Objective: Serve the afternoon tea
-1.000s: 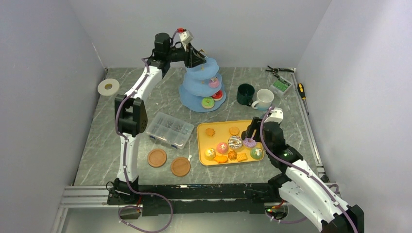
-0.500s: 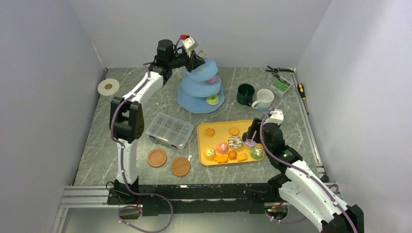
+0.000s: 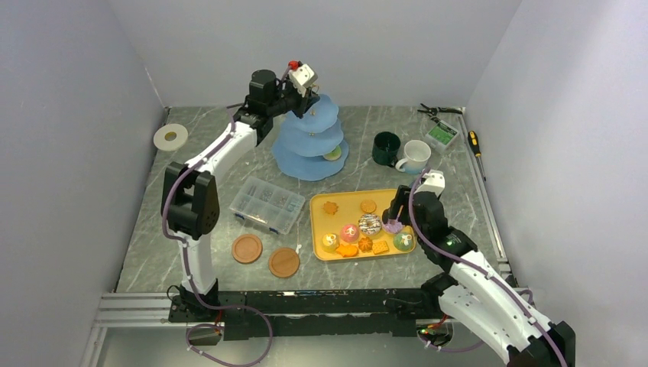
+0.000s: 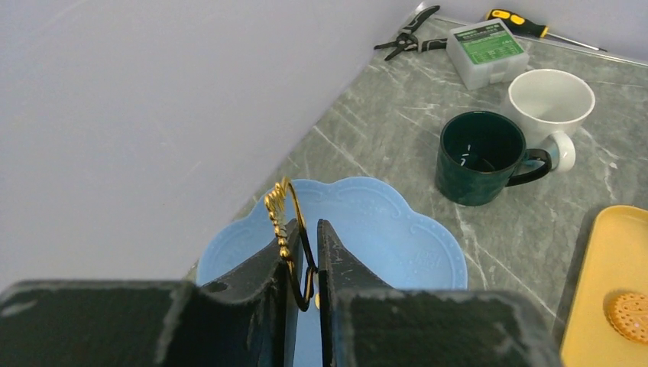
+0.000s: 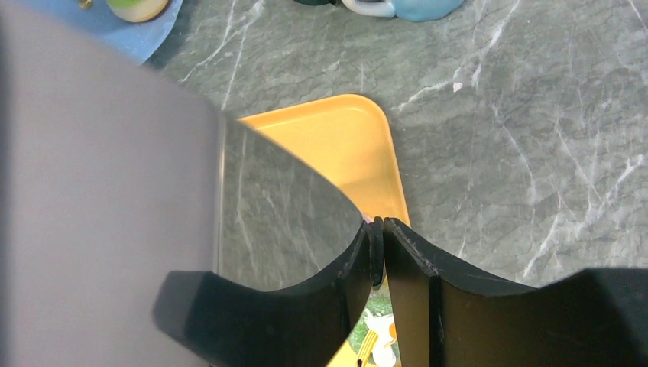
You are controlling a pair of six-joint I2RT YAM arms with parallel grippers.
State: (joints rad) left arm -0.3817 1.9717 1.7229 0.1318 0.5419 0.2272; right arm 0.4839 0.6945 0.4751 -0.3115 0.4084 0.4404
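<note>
My left gripper [image 3: 306,98] is shut on the gold loop [image 4: 277,202] of the light-blue three-tier stand [image 3: 309,145] and holds it tilted at the back of the table. Its top tier [image 4: 382,229] shows in the left wrist view, below my left gripper [image 4: 308,248]. One green doughnut [image 3: 332,155] shows on a lower tier. The dark-green mug [image 3: 386,148] and white mug [image 3: 416,155] stand right of it. My right gripper [image 3: 393,222] is part open above a lilac toy sweet over the right edge of the yellow tray [image 3: 348,200], which holds several doughnuts and biscuits.
A clear compartment box [image 3: 267,204] lies left of the tray, with two wooden coasters [image 3: 247,249] in front of it. A white ring [image 3: 170,137] lies far left. Pliers [image 3: 439,111], a small green box [image 3: 442,135] and a screwdriver [image 3: 475,142] lie at the back right.
The left gripper has turned and tilted the stand; the pink and red sweets on its tiers no longer show. The right arm has barely moved.
</note>
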